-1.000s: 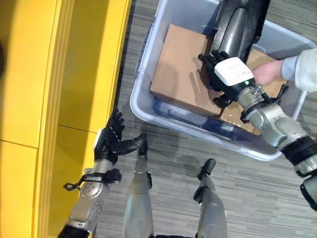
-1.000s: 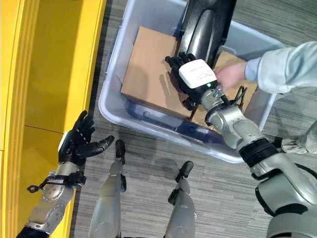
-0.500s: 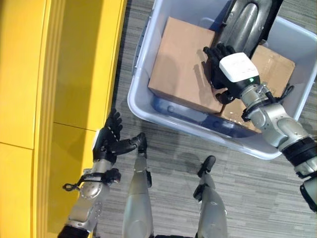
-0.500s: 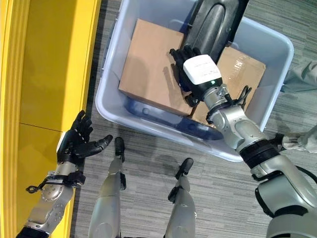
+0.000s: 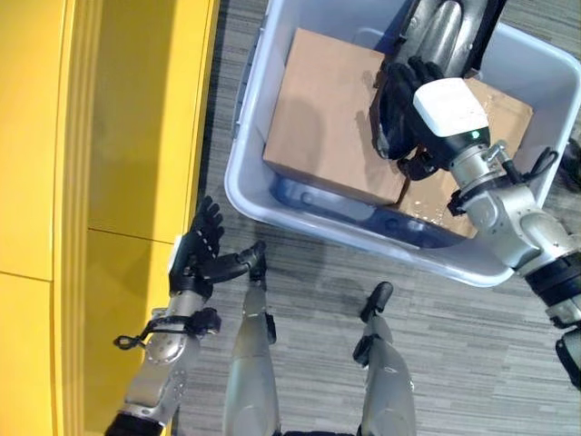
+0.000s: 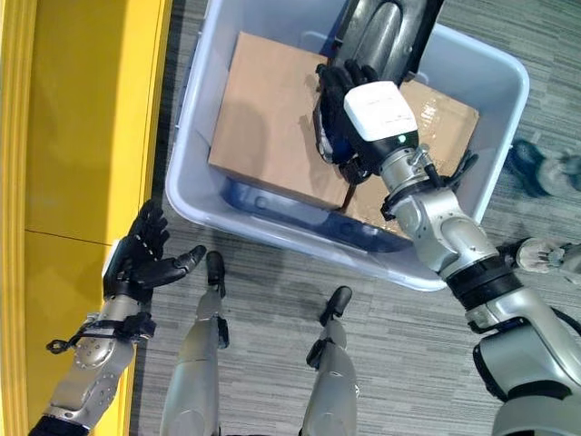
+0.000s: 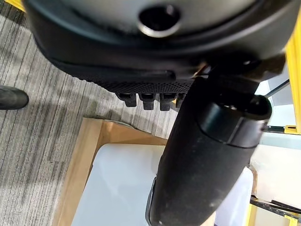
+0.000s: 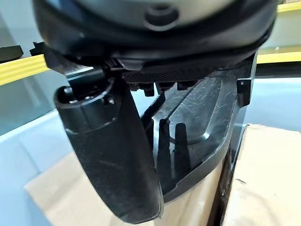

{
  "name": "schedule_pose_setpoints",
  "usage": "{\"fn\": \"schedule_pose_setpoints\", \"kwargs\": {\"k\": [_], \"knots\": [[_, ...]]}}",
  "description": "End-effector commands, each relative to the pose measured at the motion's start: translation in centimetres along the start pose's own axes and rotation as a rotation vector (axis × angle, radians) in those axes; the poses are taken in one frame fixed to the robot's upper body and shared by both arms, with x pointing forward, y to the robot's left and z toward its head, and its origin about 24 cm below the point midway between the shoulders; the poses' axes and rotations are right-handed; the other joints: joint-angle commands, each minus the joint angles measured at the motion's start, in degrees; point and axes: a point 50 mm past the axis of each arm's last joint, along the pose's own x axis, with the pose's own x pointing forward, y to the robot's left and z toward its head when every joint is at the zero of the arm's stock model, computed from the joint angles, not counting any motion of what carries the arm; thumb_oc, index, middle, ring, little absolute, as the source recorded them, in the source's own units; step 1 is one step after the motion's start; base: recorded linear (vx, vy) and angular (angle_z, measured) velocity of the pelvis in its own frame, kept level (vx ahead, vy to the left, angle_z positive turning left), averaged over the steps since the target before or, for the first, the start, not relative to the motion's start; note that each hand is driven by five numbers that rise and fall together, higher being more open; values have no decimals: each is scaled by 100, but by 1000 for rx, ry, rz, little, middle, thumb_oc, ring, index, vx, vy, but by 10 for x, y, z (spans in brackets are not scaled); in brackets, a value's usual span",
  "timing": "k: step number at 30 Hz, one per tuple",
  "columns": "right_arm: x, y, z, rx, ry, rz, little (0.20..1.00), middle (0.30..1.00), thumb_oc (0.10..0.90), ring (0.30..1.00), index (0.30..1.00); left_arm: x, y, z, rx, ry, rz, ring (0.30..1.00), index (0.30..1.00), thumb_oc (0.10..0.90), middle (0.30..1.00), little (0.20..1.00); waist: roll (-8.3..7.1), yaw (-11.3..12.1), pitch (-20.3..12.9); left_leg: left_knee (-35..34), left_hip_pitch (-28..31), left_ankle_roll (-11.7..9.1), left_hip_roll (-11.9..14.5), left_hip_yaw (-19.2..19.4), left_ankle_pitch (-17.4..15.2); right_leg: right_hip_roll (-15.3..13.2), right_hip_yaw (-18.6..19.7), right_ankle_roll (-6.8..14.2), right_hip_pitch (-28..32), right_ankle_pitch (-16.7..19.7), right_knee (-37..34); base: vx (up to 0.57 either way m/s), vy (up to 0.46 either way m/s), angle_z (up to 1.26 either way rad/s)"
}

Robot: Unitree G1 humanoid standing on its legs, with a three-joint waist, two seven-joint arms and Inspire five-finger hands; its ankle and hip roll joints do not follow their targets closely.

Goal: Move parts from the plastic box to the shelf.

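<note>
My right hand (image 6: 359, 118) covers the black part's (image 6: 377, 32) lower end; past my fingers, its top runs off-frame.

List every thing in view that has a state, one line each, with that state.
plastic box: open-topped, on the floor, holding two boxes and a part.
black part: in the plastic box, leaning over its far wall.
large cardboard box: closed, lying in the plastic box.
small cardboard box: closed, beside the large one.
right hand: fingers straight, against the black part.
left hand: open, holding nothing, beside the yellow shelf.
</note>
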Motion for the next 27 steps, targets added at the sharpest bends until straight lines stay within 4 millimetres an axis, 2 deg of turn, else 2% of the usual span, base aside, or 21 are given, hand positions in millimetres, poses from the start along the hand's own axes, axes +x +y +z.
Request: {"fn": "schedule_pose_setpoints", "kwargs": {"k": [1,5,9,16,19,21,22,23,26,27], "knots": [[24,-59,-10,-24,19,-231,1000,1000,900,1000,1000,-7,-1,32,-30,-173,-11,1000,1000,900,1000,1000,-43,102,-106,311,398,-423,557,250,-405,-266,7,82,-116,-150,755,0,0,0],[28,-44,-20,11,84,-175,1000,1000,900,1000,1000,-7,-3,32,-40,-176,-17,1000,1000,900,1000,1000,-2,138,-106,326,305,-418,557,249,-403,-260,17,65,-221,-154,803,0,0,0],[34,-17,-26,66,152,-44,1000,1000,900,1000,1000,-6,-6,33,-55,-183,-38,1000,1000,900,1000,1000,78,217,-106,388,116,-411,542,205,-411,-263,18,47,-379,-168,850,-14,-19,-5],[36,5,-27,143,200,72,1000,1000,900,1000,1000,-7,-6,32,-71,-183,-37,1000,1000,900,1000,1000,188,297,-106,405,-91,-405,534,167,-366,-287,-28,28,-565,-179,919,-3,-2,-2],[31,20,-24,326,231,84,1000,1000,900,1000,1000,-7,-7,30,-75,-175,-36,1000,1000,900,1000,1000,220,316,-106,404,-178,-387,516,141,-364,-283,-49,15,-667,-192,971,0,1,1],[28,26,-21,385,232,93,1000,1000,900,1000,1000,-7,-8,30,-77,-173,-39,1000,1000,900,1000,1000,222,309,-106,403,-199,-384,515,142,-365,-283,-46,15,-686,-188,970,37,-4,1],[23,35,-18,420,230,125,1000,1000,900,1000,1000,-8,-8,27,-72,-160,-38,1000,1000,900,1000,1000,226,300,-106,401,-57,-444,525,110,-513,-278,-4,86,-578,-321,1018,77,-10,1],[17,45,-14,456,220,158,1000,1000,900,1000,1000,-8,-7,26,-71,-153,-36,1000,1000,900,1000,1000,212,289,-106,394,-73,-445,527,117,-514,-272,-11,91,-587,-310,1005,75,-10,2],[12,51,-9,484,204,180,1000,1000,900,1000,1000,-8,-7,26,-70,-154,-34,1000,1000,900,1000,1000,199,281,-106,392,-76,-445,524,121,-517,-272,-11,94,-590,-304,997,0,0,0],[-1,63,0,571,174,215,1000,1000,900,1000,1000,-9,-5,24,-64,-147,-25,1000,1000,900,1000,1000,155,228,-106,411,-90,-436,526,129,-532,-269,-20,93,-606,-296,1002,0,0,0]]}}
